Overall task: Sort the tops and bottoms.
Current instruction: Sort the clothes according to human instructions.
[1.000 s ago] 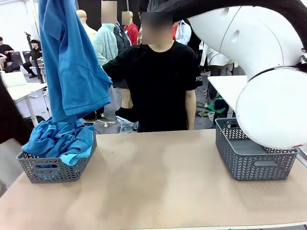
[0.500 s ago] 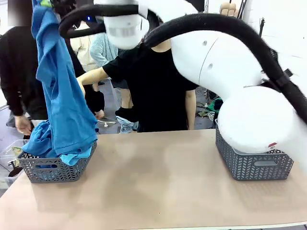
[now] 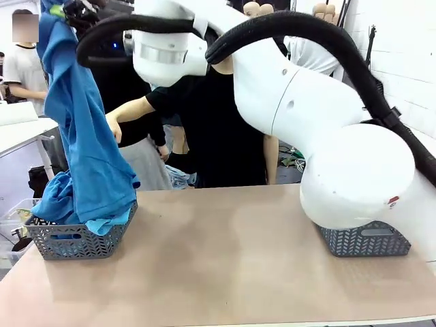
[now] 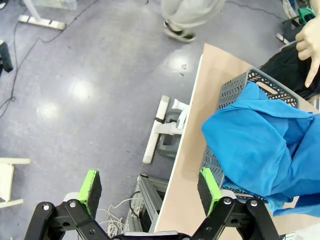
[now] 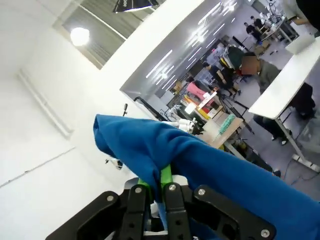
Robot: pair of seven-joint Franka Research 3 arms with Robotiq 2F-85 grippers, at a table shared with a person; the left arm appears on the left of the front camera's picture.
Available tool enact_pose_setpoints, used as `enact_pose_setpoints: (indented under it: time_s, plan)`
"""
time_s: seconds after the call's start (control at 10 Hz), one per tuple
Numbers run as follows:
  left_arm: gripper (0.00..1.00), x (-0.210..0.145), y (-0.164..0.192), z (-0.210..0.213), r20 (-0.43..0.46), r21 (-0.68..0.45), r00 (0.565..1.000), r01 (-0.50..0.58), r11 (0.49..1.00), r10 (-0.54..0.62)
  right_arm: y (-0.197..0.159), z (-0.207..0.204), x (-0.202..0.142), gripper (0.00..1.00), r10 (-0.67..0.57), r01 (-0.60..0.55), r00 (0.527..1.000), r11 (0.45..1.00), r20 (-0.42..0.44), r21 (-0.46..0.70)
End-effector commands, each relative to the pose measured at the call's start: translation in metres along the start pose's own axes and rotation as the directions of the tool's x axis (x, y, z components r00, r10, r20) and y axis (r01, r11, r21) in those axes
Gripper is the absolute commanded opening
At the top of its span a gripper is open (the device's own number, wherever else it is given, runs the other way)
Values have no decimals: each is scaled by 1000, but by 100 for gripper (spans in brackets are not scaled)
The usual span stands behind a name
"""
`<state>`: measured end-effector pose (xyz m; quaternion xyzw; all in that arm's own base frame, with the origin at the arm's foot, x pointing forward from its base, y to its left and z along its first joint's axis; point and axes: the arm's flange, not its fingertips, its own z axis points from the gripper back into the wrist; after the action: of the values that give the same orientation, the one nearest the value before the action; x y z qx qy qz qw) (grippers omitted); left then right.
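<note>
One blue top hangs high over the left grey basket in the front view, the left claw has its green pads wide apart above the floor in its view, and the right claw is clamped on the top in its view.

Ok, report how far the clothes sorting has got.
Done: blue garments already piled in the left basket. In hand: the right gripper is shut on a blue top, held high above that basket. Left: the right-hand basket looks empty; the left gripper is open.
</note>
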<state>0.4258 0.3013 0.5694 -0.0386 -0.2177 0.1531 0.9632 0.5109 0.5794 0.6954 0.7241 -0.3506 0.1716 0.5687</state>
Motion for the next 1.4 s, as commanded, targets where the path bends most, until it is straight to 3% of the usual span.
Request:
enact_pose_setpoints:
  time_s: [0.0,0.1,0.8,0.9,1.1,1.3]
  plan:
    - [100,-2,1,1,2,-9,1000,-3,1000,3,-99,-209,86,0,-86,81,995,991,-45,-110]
    - [100,-2,1,1,2,-9,1000,-3,1000,3,0,0,0,0,0,0,1000,1000,0,0]
    - [100,-2,1,1,2,-9,1000,-3,1000,3,5,-2,0,0,15,-15,1000,1000,-9,0]
    - [100,-2,1,1,2,-9,1000,-3,1000,3,-10,-20,4,0,3,-2,1000,1000,13,-8]
    - [100,-2,1,1,2,-9,1000,-3,1000,3,-75,-87,11,0,-105,106,994,994,-36,18]
    - [100,-2,1,1,2,-9,1000,-3,1000,3,-120,-125,5,0,-151,150,988,989,-37,-8]
